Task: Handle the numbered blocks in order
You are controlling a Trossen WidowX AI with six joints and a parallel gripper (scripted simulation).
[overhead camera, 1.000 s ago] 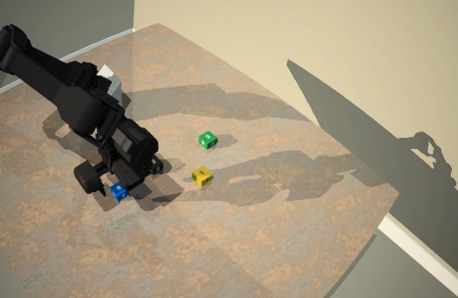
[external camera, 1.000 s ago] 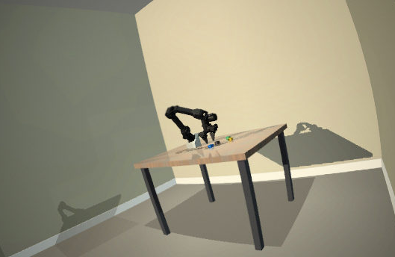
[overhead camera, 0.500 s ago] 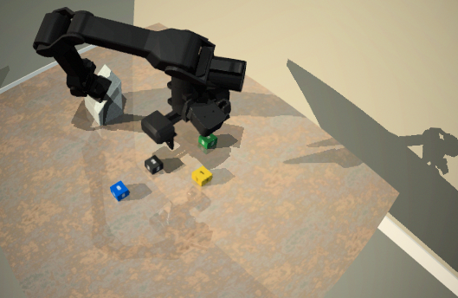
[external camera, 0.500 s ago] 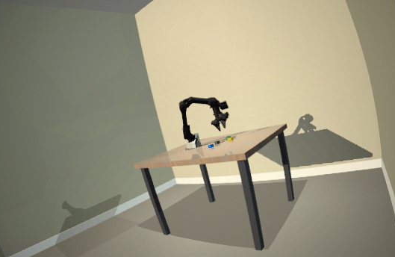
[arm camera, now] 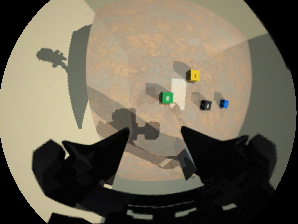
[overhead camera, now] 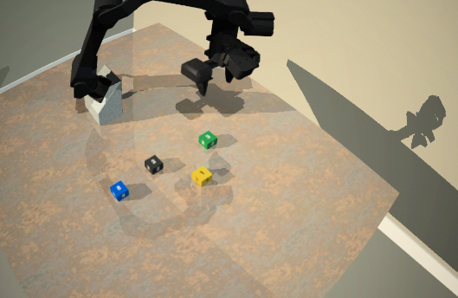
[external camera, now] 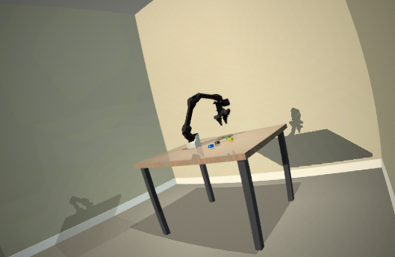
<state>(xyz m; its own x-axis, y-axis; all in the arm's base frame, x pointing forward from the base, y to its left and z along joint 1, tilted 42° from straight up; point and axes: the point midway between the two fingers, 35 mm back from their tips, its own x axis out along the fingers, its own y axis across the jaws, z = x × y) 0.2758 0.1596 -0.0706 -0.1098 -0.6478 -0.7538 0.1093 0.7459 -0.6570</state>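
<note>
A green block (overhead camera: 208,139) (external camera: 228,138) (arm camera: 167,98), a yellow block (overhead camera: 202,176) (external camera: 231,139) (arm camera: 193,75), a black block (overhead camera: 153,165) (external camera: 217,143) (arm camera: 205,105) and a blue block (overhead camera: 119,191) (external camera: 210,146) (arm camera: 224,104) sit apart on the table. The yellow block's top mark looks like a 1; the other digits are too small to read surely. My gripper (overhead camera: 216,87) (external camera: 223,122) (arm camera: 154,129) is open and empty, high above the table. Of the blocks, the green one is nearest to it, and no block is between the fingers.
The arm's pale base (overhead camera: 106,108) (external camera: 193,143) stands on the brown mottled table (overhead camera: 293,186) (external camera: 171,158). A pale rectangular patch (arm camera: 178,89) shows between the green and yellow blocks in the wrist view. Shadows of the arm fall across the table and wall.
</note>
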